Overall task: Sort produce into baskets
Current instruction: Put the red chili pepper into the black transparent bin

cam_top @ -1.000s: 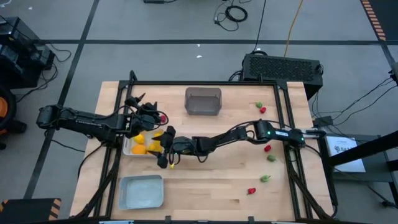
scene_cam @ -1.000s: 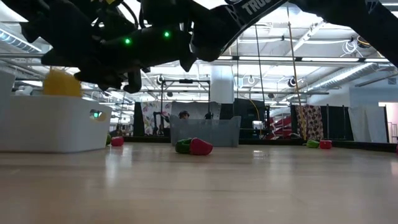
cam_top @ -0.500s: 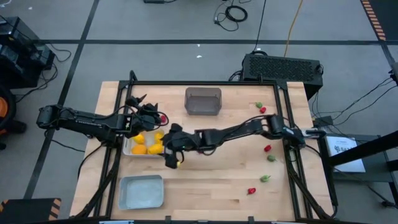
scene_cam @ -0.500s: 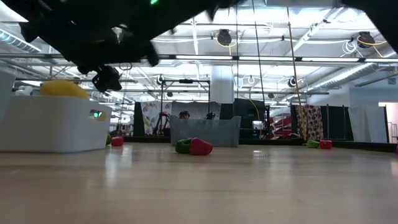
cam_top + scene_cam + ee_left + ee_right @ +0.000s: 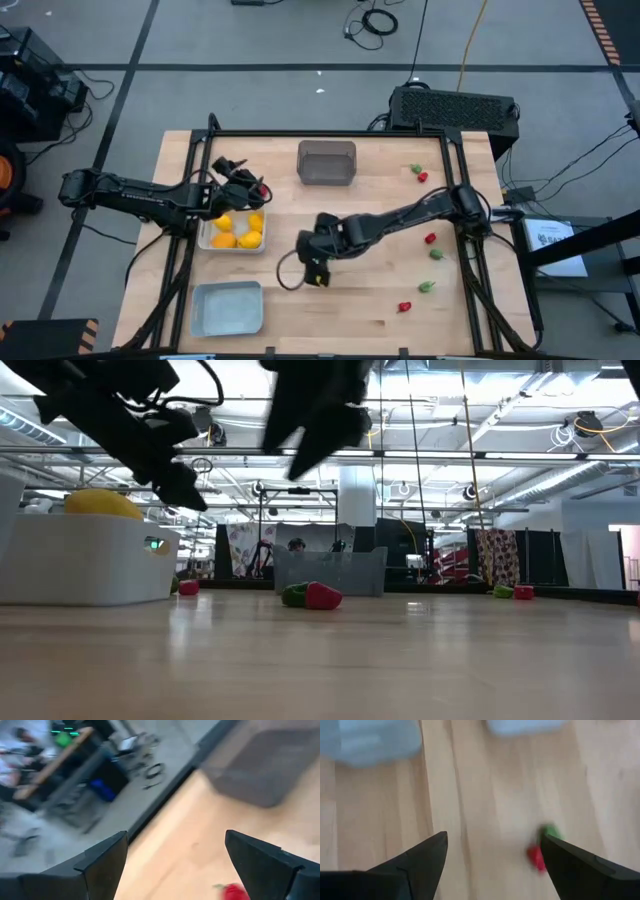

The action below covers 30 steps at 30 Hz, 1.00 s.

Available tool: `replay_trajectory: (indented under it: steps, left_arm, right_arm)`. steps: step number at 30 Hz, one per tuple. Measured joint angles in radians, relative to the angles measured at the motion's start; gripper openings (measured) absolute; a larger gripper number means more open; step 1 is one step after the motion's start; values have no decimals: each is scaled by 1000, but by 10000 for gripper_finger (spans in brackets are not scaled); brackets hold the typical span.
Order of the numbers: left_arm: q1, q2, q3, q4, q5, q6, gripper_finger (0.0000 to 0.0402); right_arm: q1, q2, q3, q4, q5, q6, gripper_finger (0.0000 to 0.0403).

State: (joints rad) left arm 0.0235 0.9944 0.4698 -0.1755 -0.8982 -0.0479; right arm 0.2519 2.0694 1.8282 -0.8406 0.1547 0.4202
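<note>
My left gripper (image 5: 238, 178) is open, above the table just behind the white tray (image 5: 206, 240). The tray holds several yellow-orange rounds (image 5: 236, 231). A red piece (image 5: 262, 190) lies beside the left gripper and shows in the left wrist view (image 5: 235, 892). My right gripper (image 5: 314, 270) is open and empty above the middle of the table. A red and green piece (image 5: 540, 851) lies on the wood below it and shows in the low view (image 5: 311, 595). The dark grey bin (image 5: 327, 162) stands at the far middle. The light grey-blue tray (image 5: 228, 308) stands near left.
Several red and green pieces lie on the table's right part: by the far edge (image 5: 419, 173), at mid right (image 5: 433, 246) and near the front (image 5: 405, 306). A large black box (image 5: 452, 108) stands behind the table. Black frame rails run along the table's sides.
My right gripper has drawn back from above the white tray toward the table's right and near edge, to the middle of the table. A yellow round that stood high at the tray's rim a second ago now lies lower in the tray.
</note>
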Motion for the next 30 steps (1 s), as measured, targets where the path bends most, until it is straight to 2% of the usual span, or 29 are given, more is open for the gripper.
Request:
replay_trajectory:
  steps: [5, 10, 12, 15, 17, 21, 27, 30]
  left_arm:
    - [0, 0, 0, 195, 217, 1, 341]
    - [0, 0, 0, 399, 604, 2, 341]
    - [-1, 0, 0, 434, 757, -1, 341]
    - [-7, 0, 0, 435, 906, -52, 341]
    - [-19, 0, 0, 416, 943, -87, 341]
    - [-48, 13, 0, 398, 951, -103, 341]
    - [-73, 74, 0, 402, 951, -102, 341]
    - [-69, 109, 0, 421, 949, -93, 341]
  right_arm:
    - [44, -1, 0, -170, 4, 91, 309]
    - [74, -1, -15, -179, 128, 144, 309]
    - [82, -1, -25, -170, 138, 141, 309]
    - [90, -1, -47, -135, 139, 139, 309]
    - [91, -1, -74, -83, 140, 128, 309]
    - [90, 0, -154, 38, 158, 82, 309]
    - [89, 1, -236, 68, 337, 74, 309]
    - [79, 1, -274, 128, 362, 68, 309]
